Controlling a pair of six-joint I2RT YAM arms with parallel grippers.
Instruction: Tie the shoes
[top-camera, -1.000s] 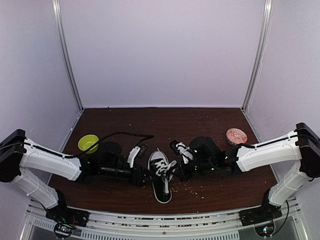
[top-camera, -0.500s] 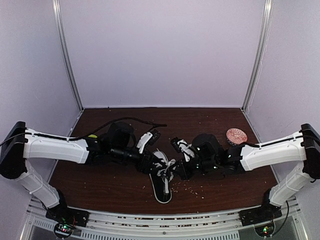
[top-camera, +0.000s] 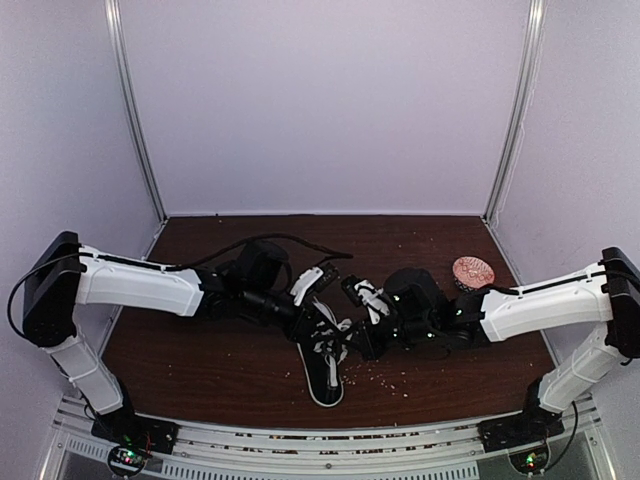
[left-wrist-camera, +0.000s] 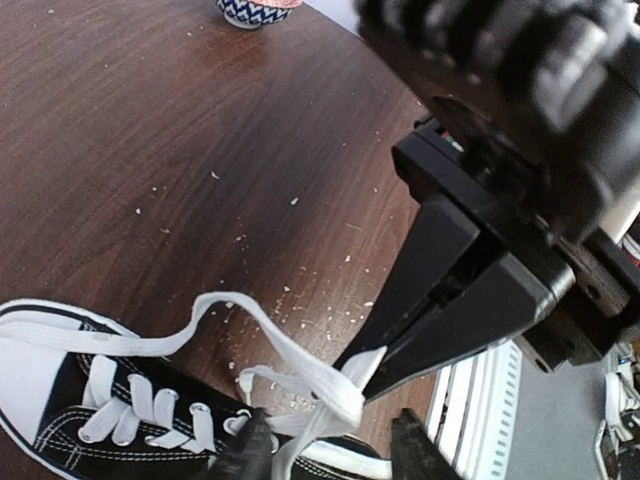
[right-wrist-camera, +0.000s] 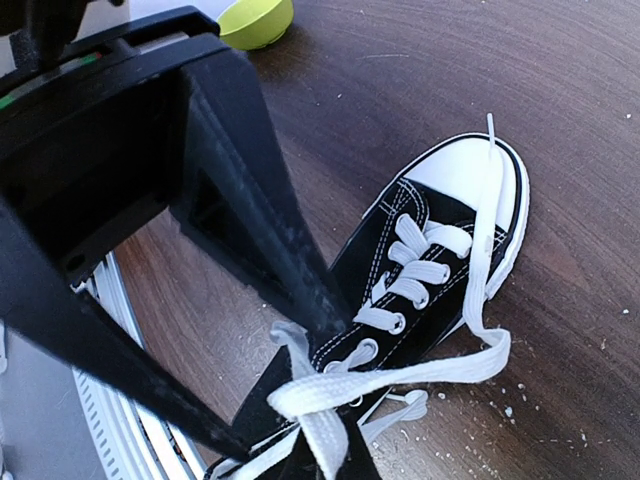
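Note:
The black sneaker (top-camera: 326, 382) lies on the brown table with its white toe cap pointing away from the arms. It also shows in the left wrist view (left-wrist-camera: 60, 405) and the right wrist view (right-wrist-camera: 440, 215). My right gripper (top-camera: 352, 345) (right-wrist-camera: 330, 465) is shut on a white lace (right-wrist-camera: 400, 375) above the shoe's tongue. In the left wrist view it (left-wrist-camera: 470, 290) pinches the looped lace (left-wrist-camera: 300, 365). My left gripper (top-camera: 328, 325) (left-wrist-camera: 330, 455) is open, its fingers (right-wrist-camera: 260, 200) apart on either side of the lace loop.
A patterned bowl (top-camera: 472, 271) (left-wrist-camera: 255, 10) stands at the right. A green bowl (right-wrist-camera: 255, 20) is at the left, hidden by the left arm in the top view. Crumbs (top-camera: 385, 378) are scattered on the table. A black cable (top-camera: 290, 240) arcs over the left arm.
My left arm has swung right and away from its base, bringing its gripper over the shoe beside the right gripper. The right gripper has held its place with the lace.

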